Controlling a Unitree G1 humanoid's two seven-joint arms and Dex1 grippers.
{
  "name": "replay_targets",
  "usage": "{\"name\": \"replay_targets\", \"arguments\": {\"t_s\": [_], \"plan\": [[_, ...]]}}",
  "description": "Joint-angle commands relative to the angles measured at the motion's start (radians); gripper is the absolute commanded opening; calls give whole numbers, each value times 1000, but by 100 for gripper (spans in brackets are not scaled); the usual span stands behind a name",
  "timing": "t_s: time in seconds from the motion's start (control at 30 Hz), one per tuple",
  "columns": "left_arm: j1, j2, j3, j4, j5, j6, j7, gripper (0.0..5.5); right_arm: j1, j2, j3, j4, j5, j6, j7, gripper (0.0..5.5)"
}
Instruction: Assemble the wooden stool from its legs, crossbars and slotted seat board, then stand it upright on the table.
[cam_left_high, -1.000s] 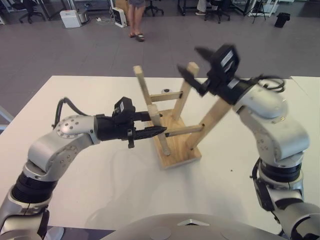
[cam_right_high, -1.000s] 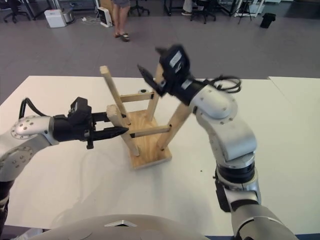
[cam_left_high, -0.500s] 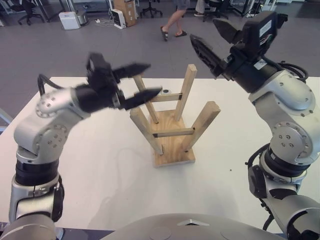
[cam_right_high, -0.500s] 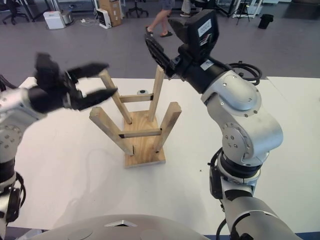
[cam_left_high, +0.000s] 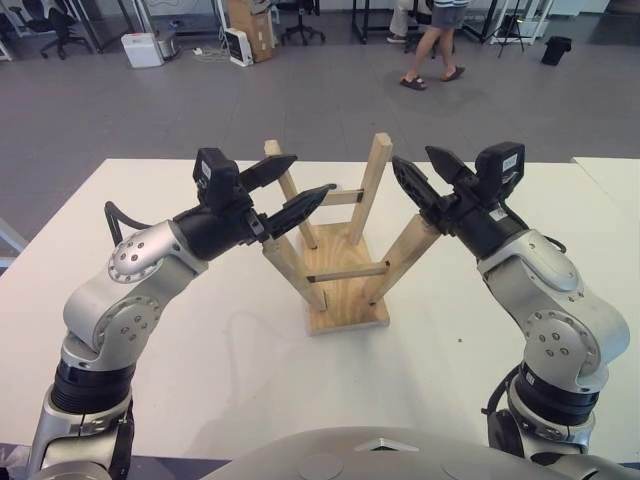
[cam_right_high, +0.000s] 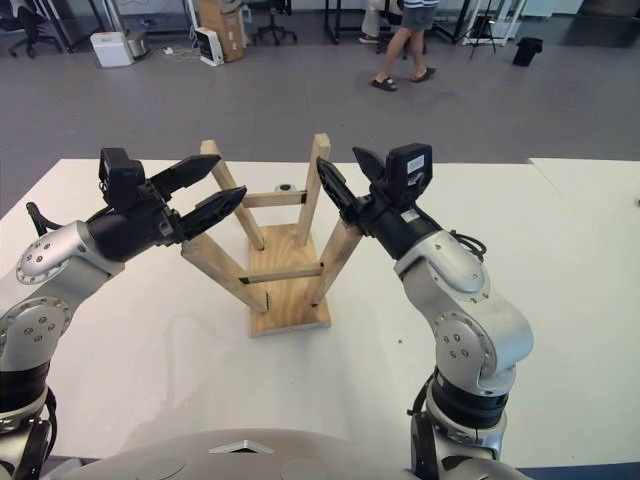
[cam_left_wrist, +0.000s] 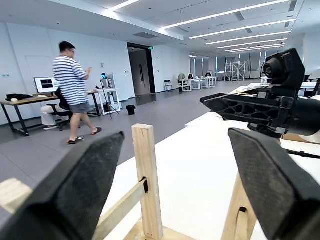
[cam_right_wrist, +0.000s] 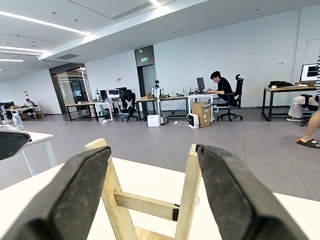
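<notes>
on the white table (cam_left_high: 180, 350), centre | stool (cam_left_high: 340, 252) upside down, seat board (cam_left_high: 350, 316) flat on the tabletop, legs (cam_left_high: 372, 188) pointing up, crossbars (cam_left_high: 345, 271) fitted between them | left gripper (cam_left_high: 312, 173) fingers spread wide, holding nothing, beside the left leg tops | right gripper (cam_left_high: 411, 155) fingers spread wide, holding nothing, just above the near right leg top

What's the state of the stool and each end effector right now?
stool: assembled, upside down, not yet stood upright.
seat board: flat on the table, legs pointing up.
crossbars: fitted between the legs.
left end effector: open, holding nothing, by the left legs' tops.
right end effector: open, holding nothing, by the right legs' tops.
</notes>
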Motion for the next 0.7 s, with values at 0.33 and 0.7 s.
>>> {"name": "replay_targets", "arguments": {"t_s": [0.33, 0.7], "plan": [[-147, -171, 385, 336, -439, -158, 82, 382, 281, -345, 109, 478, -204, -289, 33, 320], [132, -18, 103, 721, 339, -221, 52, 382, 262, -341, 603, 315, -102, -180, 594, 320]]}}
